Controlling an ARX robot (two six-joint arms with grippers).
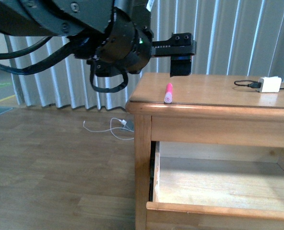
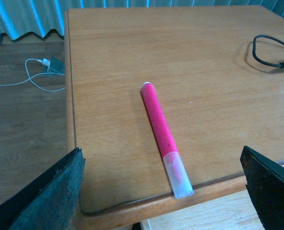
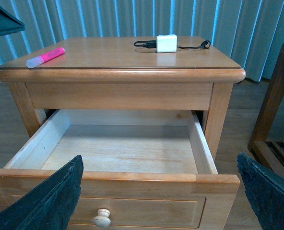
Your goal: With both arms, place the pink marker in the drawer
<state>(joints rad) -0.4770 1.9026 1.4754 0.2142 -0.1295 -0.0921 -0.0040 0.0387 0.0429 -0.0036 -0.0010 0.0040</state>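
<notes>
The pink marker lies on the wooden table top at its near left corner, with its pale cap at the edge. It also shows in the left wrist view and the right wrist view. My left gripper hovers open above and just behind it; its fingers stand wide on either side of the marker and touch nothing. The drawer is pulled out, its pale inside bare, and its front rim shows low in the front view. My right gripper is open in front of the drawer, above the knob.
A white charger block with a black cable sits at the table's back right; it also shows in the right wrist view. A white cable and plug lie on the floor left of the table. A wooden frame stands beside it.
</notes>
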